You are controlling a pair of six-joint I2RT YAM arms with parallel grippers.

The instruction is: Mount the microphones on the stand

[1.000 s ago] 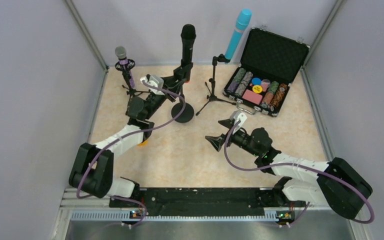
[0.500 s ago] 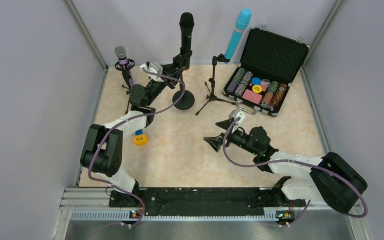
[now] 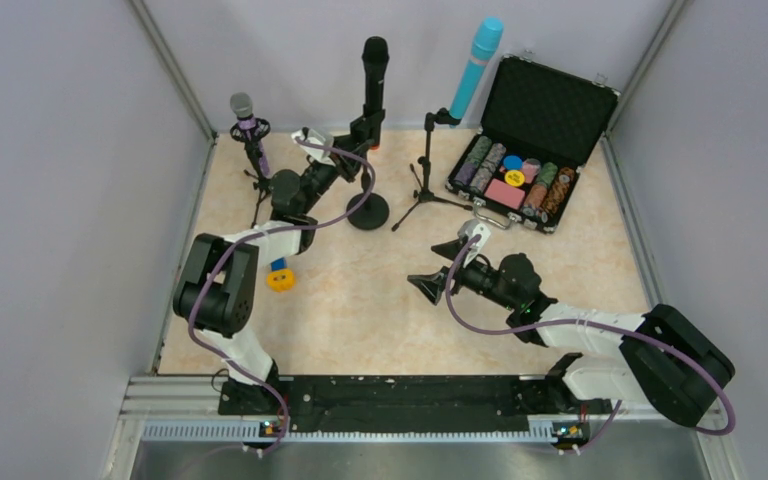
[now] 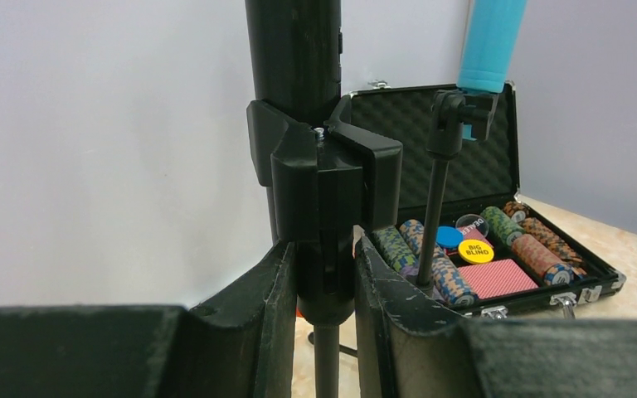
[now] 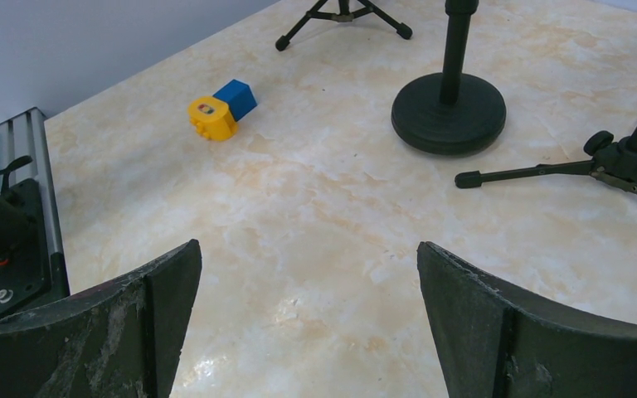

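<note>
Microphone point(image 3: 374, 72), black-bodied, stands upright in its black clip point(image 4: 323, 178).

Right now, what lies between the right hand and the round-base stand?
Only bare tabletop separates the right hand from the round-base stand, shown in the right wrist view.

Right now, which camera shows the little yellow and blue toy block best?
The right wrist camera. The toy block looks big there with nothing in front of it, so you can see both its yellow part and its blue part. The top camera shows it too, but tiny. The left wrist camera doesn't show it at all.
</note>
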